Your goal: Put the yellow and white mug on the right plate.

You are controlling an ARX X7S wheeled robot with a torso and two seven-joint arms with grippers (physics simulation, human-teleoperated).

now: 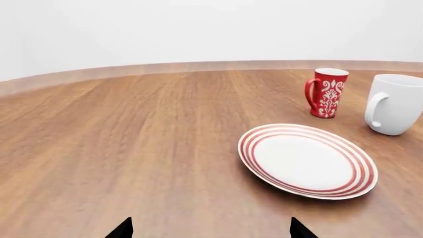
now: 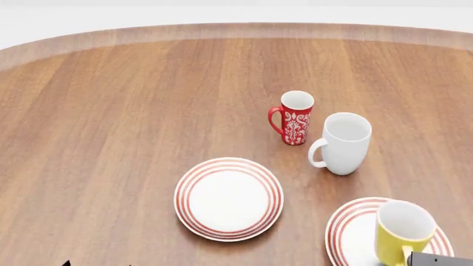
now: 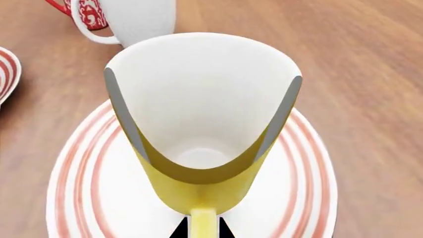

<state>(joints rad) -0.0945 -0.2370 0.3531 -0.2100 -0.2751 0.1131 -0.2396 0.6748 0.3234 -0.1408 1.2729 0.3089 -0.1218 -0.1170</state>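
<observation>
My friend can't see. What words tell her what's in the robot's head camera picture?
A yellow and white mug stands on the right plate, with the right gripper at its handle. Another red-ringed plate lies bare to its left; behind stand a red patterned mug and a white mug on a wooden table.
</observation>
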